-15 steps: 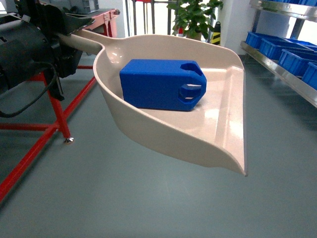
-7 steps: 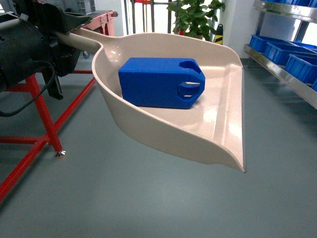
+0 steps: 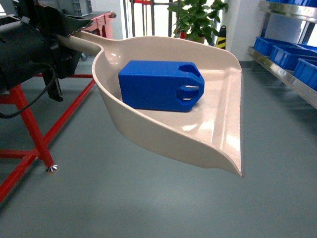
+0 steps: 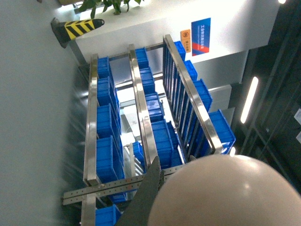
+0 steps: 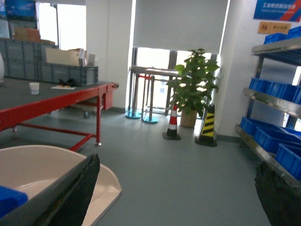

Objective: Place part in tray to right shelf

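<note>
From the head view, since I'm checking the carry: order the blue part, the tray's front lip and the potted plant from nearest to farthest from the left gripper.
1. Blue part, lying inside the tray, right of the left gripper.
2. Tray's front lip, at the scoop's far right end.
3. Potted plant, on the floor in the background.

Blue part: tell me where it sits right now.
In the head view, the part lies inside the tray, toward its handle end, left of centre.
</note>
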Controlling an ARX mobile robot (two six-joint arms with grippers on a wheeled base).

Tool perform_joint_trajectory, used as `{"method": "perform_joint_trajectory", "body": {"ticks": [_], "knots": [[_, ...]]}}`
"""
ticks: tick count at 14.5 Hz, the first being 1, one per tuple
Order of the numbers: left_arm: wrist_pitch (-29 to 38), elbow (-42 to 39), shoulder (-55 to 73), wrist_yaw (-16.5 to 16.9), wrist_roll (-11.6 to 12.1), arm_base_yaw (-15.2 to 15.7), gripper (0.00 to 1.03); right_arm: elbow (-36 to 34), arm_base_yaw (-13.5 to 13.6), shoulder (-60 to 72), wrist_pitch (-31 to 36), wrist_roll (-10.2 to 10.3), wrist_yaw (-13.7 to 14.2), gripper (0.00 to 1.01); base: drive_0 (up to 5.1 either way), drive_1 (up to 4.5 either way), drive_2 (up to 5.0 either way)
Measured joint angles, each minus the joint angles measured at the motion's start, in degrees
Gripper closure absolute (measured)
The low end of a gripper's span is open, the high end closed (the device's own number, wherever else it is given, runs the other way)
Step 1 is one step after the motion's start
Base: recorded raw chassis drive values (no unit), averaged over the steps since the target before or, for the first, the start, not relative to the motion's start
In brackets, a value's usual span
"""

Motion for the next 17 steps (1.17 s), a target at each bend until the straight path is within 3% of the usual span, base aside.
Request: {"method": "perform_joint_trajectory", "body": {"ticks": [9, 17], "knots": [[-0.1, 0.0, 0.0, 0.0, 0.0, 0.0, 0.91, 0.0, 0.0, 0.1, -0.4, 0.0, 0.0, 0.03, 0.0, 4.24, -4.3], [0.3, 0.1, 0.3, 0.0, -0.1, -0.3, 0.91, 0.1, 0.0, 0.1, -0.1, 0.0, 0.0, 0.03, -1.5, -1.46, -1.5]]}}
